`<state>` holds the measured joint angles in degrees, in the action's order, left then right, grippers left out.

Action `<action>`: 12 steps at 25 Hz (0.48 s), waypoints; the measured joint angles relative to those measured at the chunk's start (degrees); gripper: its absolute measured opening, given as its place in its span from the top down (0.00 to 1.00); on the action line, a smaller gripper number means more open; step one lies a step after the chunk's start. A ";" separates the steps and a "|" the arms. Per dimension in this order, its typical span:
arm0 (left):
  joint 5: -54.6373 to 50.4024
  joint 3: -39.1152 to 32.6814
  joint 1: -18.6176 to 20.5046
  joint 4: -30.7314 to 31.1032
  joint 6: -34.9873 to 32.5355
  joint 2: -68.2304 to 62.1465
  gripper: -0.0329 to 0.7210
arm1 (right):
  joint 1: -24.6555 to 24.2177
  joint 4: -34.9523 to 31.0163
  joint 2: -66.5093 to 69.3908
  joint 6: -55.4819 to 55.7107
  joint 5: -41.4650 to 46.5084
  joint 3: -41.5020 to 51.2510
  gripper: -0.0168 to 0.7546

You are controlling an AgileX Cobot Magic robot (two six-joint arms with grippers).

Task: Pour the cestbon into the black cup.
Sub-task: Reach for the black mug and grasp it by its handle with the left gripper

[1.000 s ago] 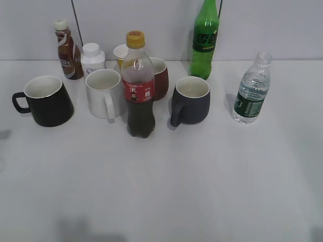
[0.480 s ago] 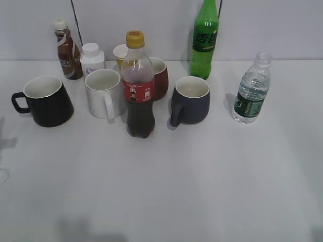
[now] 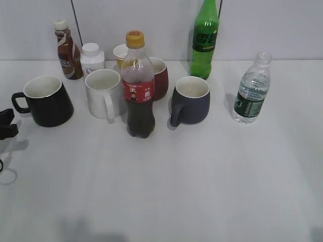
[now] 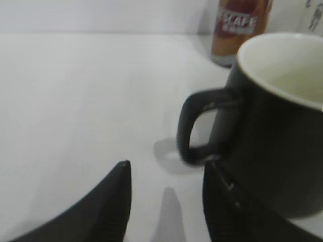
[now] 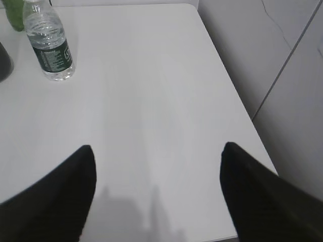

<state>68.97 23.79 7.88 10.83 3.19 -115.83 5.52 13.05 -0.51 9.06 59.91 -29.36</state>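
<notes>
The cestbon (image 3: 252, 91), a small clear bottle with a dark green label and no cap, stands upright at the right of the table. It also shows in the right wrist view (image 5: 50, 44), far left of my right gripper (image 5: 157, 149), which is open and empty. The black cup (image 3: 46, 101) stands at the left with its handle (image 3: 18, 103) pointing left. My left gripper (image 3: 10, 122) is at the left edge, just beside that handle. In the left wrist view the gripper (image 4: 166, 165) is open and empty, with the cup (image 4: 275, 141) close ahead on the right.
A cola bottle (image 3: 138, 85) stands in the middle front, with a white mug (image 3: 103, 94), a red mug (image 3: 160, 78) and a grey-blue mug (image 3: 191, 101) around it. A green soda bottle (image 3: 205, 38), a brown bottle (image 3: 67, 50) and a white bottle (image 3: 93, 58) stand behind. The table's right edge (image 5: 237, 96) is near.
My left gripper has come into the exterior view from the left edge and now sits beside the black cup's handle. The objects have not moved.
</notes>
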 joint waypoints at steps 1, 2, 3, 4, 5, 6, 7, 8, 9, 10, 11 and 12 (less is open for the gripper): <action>0.15 0.78 0.00 0.54 0.00 -0.37 0.47 | 0.00 0.00 0.00 0.00 0.00 0.00 0.22; 0.15 1.54 0.00 1.20 0.00 -0.73 0.47 | 0.00 0.00 0.00 0.00 0.00 0.00 0.22; 0.22 2.35 0.00 1.81 0.00 -1.17 0.47 | 0.00 0.00 0.00 0.00 0.00 0.00 0.22; 0.22 3.00 0.00 2.23 0.00 -1.62 0.47 | 0.00 0.00 0.00 0.00 0.00 0.00 0.22; 0.27 3.74 0.00 2.36 0.00 -2.17 0.47 | 0.00 0.00 0.00 0.00 0.00 0.00 0.22; 0.27 4.44 0.00 2.51 0.00 -2.72 0.47 | 0.00 0.00 0.00 0.00 0.00 0.00 0.22; 0.27 4.93 0.00 2.56 0.00 -3.17 0.47 | 0.00 0.00 0.00 0.00 0.00 0.00 0.22; 0.29 5.41 0.00 2.58 0.00 -3.65 0.47 | 0.00 0.00 0.00 0.00 0.00 0.00 0.22; 0.35 5.87 0.00 2.63 -0.05 -4.13 0.47 | 0.00 0.00 0.00 0.00 0.00 0.00 0.22; 0.29 6.20 0.00 2.69 -0.11 -4.52 0.47 | 0.00 0.00 0.00 0.00 0.00 0.00 0.22; 0.29 6.47 0.00 2.74 -0.17 -4.88 0.47 | 0.00 0.00 0.00 0.00 0.00 0.00 0.22; 0.29 6.85 0.00 2.74 -0.17 -5.19 0.47 | 0.00 0.00 0.00 0.00 0.00 0.00 0.22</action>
<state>69.27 30.64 7.88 13.57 3.02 -121.02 5.52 13.05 -0.51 9.06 59.91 -29.36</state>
